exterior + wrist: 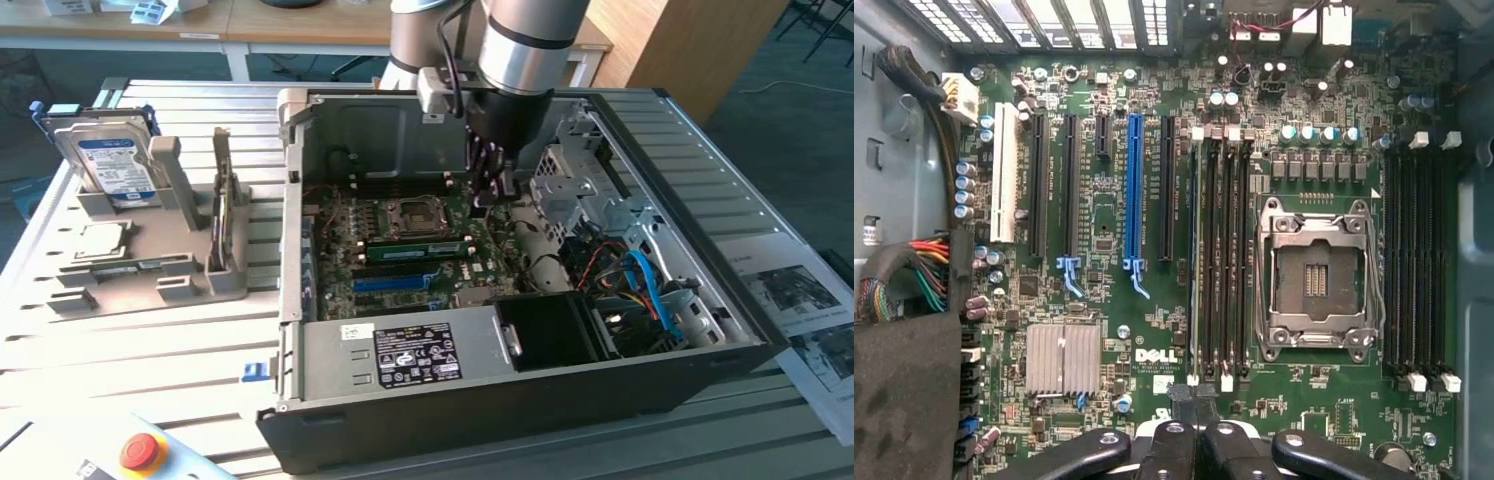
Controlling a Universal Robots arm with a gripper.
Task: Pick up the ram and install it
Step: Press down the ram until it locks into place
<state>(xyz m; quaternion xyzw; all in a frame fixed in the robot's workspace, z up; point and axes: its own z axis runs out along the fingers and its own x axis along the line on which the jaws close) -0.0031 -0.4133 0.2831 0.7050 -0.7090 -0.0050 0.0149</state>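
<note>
The gripper (487, 192), clenched on nothing, hangs inside the case, its tips near one end of the ram (415, 250), which stands in a motherboard slot. Seating looks like the step in hand, and finishing it likely calls for straight, even downward pressure. The processor socket (406, 212) lies just beside the gripper. A metal drive cage (577, 185) crowds its other side.

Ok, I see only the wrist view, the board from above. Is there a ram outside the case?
Observer: Yes, one ram, I think. It stands on edge in the grey holder, at the exterior view's left of the case.
Operator: What else does this holder carry?
Observer: A hard drive with a blue-white label, upright.
Operator: Anything more?
Observer: A square silver processor lies flat in the holder, nearer the camera than the hard drive.
</note>
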